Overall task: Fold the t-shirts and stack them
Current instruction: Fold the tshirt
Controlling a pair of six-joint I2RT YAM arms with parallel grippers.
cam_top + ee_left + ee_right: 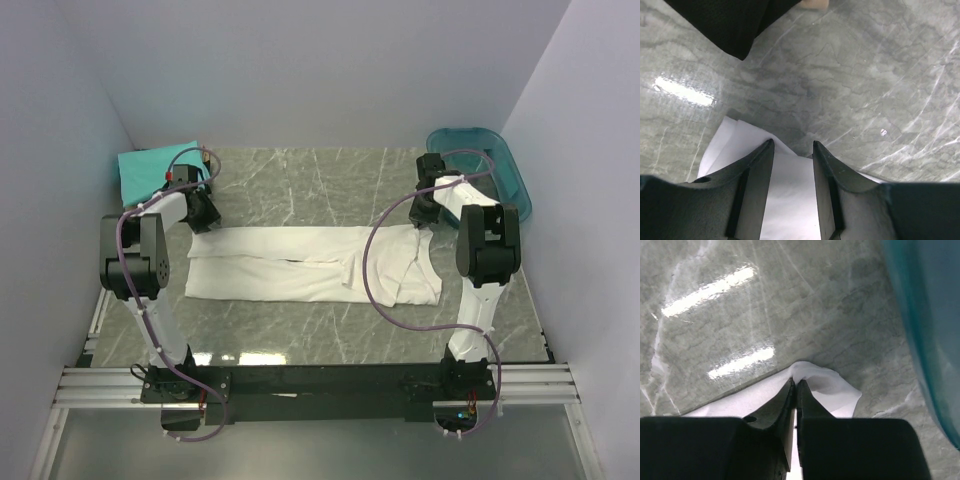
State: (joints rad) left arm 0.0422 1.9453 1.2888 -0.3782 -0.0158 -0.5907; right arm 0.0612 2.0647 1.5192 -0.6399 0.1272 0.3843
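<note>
Your white t-shirt (300, 265) lies folded lengthwise across the middle of the tabletop (330, 190). Your left gripper (792, 145) holds its fingers apart over the shirt's far left corner. Your right gripper (795, 382) is pinched tight on its far right corner. The teal t-shirt (150, 168) sits in the far left corner.

White t-shirt (300, 265): soft cloth, folded into a long band, lying flat crosswise on the middle of the worktop (300, 185), with a looser, rumpled end at the right. Its far right edge rises in a small peak, pinched in the right gripper (795, 383).
Teal t-shirt (152, 170): plain, folded, lying flat at the far left corner.
</note>
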